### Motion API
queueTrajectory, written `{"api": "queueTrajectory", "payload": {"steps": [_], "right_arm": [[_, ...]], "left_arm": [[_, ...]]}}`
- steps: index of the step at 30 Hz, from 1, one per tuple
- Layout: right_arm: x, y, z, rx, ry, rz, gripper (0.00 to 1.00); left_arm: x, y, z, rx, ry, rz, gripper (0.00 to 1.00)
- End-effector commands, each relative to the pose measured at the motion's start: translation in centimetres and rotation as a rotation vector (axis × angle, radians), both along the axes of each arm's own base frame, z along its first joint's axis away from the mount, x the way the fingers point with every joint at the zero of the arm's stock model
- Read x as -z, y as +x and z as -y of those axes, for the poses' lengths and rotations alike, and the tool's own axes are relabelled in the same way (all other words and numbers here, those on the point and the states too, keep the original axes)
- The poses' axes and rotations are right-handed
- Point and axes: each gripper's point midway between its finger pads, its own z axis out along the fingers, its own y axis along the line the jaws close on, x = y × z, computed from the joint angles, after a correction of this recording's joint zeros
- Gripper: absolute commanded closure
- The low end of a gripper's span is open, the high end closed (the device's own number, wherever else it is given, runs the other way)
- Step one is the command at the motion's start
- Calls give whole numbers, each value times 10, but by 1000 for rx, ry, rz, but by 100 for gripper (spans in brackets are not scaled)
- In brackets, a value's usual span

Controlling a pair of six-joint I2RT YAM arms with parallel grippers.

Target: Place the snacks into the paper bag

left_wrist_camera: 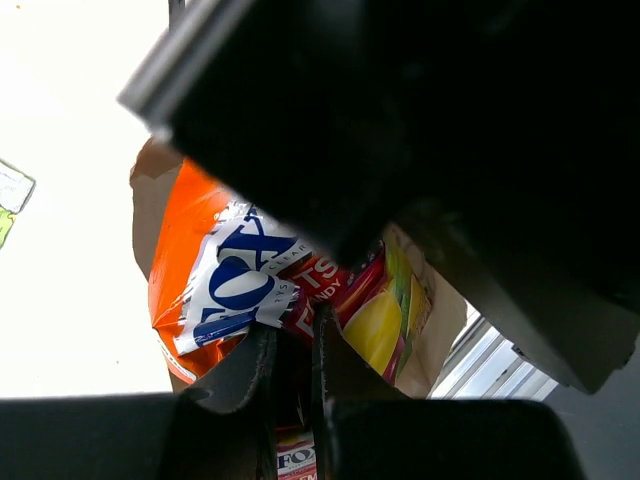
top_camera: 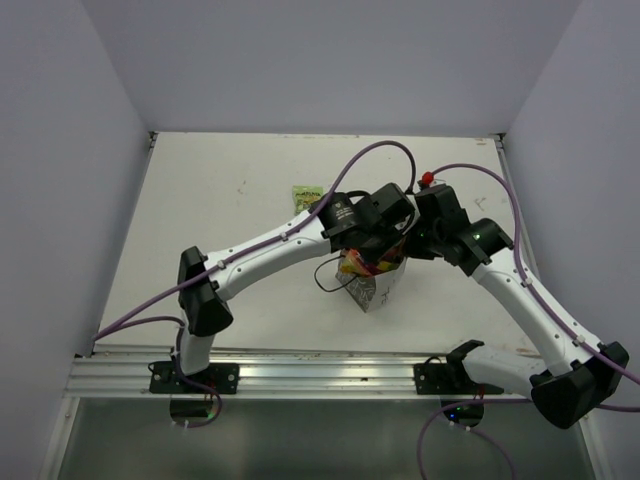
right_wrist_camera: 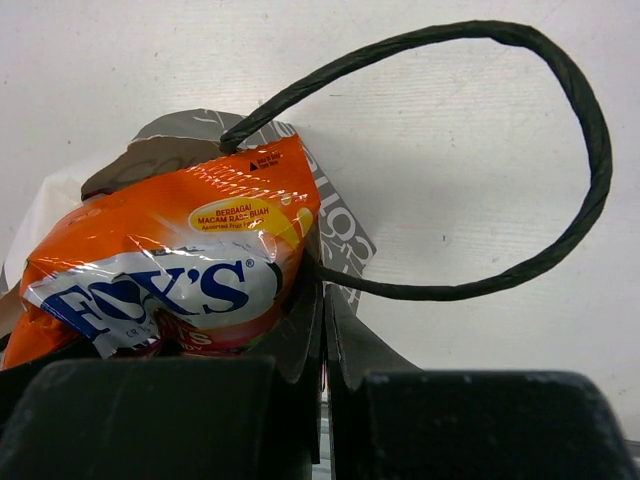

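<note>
The white paper bag (top_camera: pixel 380 290) stands mid-table, its grey-lettered wall (right_wrist_camera: pixel 350 235) and black cord handle (right_wrist_camera: pixel 560 130) clear in the right wrist view. The red-orange packet (right_wrist_camera: pixel 170 260) sticks out of its mouth, also seen in the left wrist view (left_wrist_camera: pixel 195 260). My left gripper (left_wrist_camera: pixel 293 325) is shut on the red-orange packet (left_wrist_camera: pixel 375 310), holding it in the bag's mouth. My right gripper (right_wrist_camera: pixel 322 285) is shut on the bag's rim. The pale green packet (top_camera: pixel 308 197) lies on the table behind the bag. The purple packet is hidden.
Both arms (top_camera: pixel 270 245) meet over the bag from left and right. The other cord handle (top_camera: pixel 330 280) hangs out at the bag's left. A metal rail (top_camera: pixel 320 375) runs along the table's near edge. White walls close in the table's sides and back.
</note>
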Motion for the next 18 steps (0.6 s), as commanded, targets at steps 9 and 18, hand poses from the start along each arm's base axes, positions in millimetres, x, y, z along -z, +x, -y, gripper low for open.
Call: {"api": "queueTrajectory", "payload": {"steps": [9,18], "right_arm": [[-13,1,-2,-15,16,55,100],[-12,1,-3,-17,18,53,100]], "left_arm": [[80,5,-60,-88,291,-132,100],[73,20,-60,-131,304,-74,100]]}}
